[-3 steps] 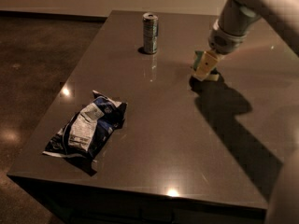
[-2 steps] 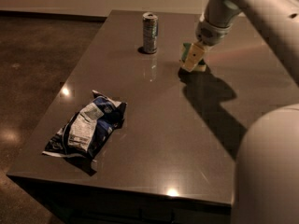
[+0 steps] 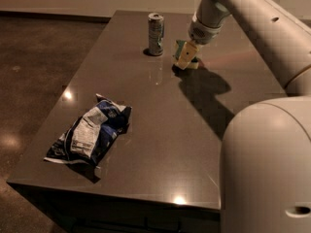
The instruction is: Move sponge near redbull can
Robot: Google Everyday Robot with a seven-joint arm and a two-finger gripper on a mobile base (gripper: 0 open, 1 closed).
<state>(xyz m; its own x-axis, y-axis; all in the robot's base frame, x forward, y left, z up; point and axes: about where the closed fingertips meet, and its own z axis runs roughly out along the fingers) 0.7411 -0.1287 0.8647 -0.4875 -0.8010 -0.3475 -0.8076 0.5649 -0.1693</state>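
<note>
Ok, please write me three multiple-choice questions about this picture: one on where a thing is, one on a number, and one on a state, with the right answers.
1. Where is the sponge in relation to the can?
A. Just right of it in the view
B. On top of it
C. At the near edge of the table

2. How many cans stand on the table?
A. One
B. Two
C. Three

3. What is the gripper doing?
A. Hanging open, high above the table
B. Holding the sponge in its jaws, low over the table's far end
C. Resting on the can

Answers:
1 A: the sponge is beside the can, with a small gap between them.
2 A: only one silver can is in view.
3 B: the jaws are closed on the sponge.
</note>
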